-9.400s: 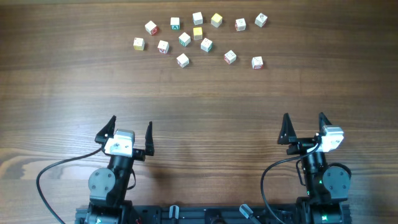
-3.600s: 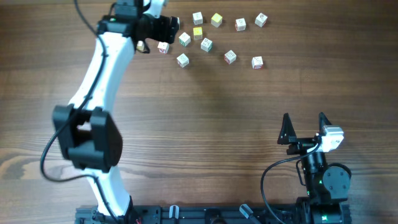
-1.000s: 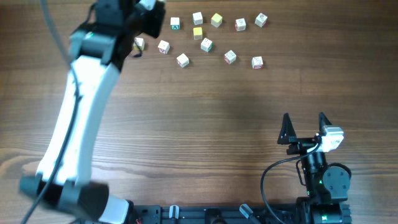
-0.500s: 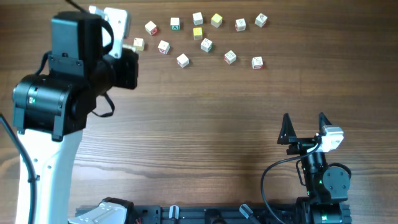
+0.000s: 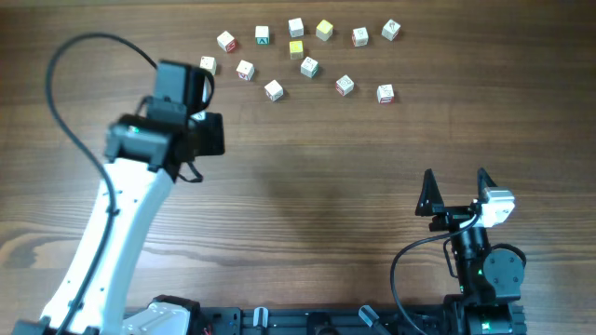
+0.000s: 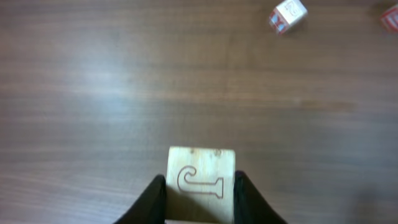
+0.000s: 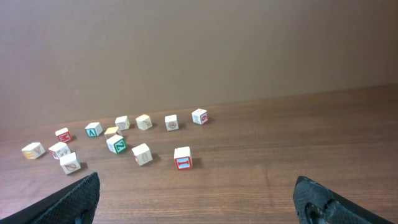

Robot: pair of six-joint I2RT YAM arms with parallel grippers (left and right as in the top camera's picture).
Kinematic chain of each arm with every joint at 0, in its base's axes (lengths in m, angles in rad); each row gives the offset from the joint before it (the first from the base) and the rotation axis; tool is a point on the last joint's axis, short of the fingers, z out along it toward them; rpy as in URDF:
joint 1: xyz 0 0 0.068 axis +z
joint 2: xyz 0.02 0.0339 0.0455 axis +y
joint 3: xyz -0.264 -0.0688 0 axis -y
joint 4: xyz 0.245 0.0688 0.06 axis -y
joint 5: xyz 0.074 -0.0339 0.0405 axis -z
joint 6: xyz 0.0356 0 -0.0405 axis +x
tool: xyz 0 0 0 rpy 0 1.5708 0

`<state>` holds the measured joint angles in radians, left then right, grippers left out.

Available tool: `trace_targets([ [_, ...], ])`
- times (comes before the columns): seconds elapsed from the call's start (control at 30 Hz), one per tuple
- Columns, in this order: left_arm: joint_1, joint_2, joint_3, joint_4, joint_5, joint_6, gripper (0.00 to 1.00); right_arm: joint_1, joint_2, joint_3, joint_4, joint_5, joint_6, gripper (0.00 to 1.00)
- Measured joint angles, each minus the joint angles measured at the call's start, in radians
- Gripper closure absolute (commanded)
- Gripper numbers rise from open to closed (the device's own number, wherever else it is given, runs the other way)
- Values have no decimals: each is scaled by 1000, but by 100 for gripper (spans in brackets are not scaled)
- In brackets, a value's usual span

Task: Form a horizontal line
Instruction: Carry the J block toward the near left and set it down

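From my remote station I look down on a brown wooden table (image 5: 326, 167), its grain running left to right in long dark and pale streaks. My right wrist view shows its far edge meeting a plain wall (image 7: 199, 43) of dull brownish tan. The light I get is soft and even, leaving a faint pale sheen on the wood in the left wrist view and only weak shadows.
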<state>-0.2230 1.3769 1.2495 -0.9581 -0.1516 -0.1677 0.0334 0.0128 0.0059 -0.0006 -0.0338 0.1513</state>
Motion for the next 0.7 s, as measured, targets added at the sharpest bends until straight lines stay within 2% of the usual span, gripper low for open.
trace_targets([
  [0.17,45,7,-280,297,-13,-8,73,0,0,0,0,0,0,0],
  [0.3,109,8,-410,465,-25,-11,73,0,0,0,0,0,0,0],
  [0.53,226,9,-442,587,-9,19,73,0,0,0,0,0,0,0],
  [0.7,238,65,-442,594,14,95,73,0,0,0,0,0,0,0],
])
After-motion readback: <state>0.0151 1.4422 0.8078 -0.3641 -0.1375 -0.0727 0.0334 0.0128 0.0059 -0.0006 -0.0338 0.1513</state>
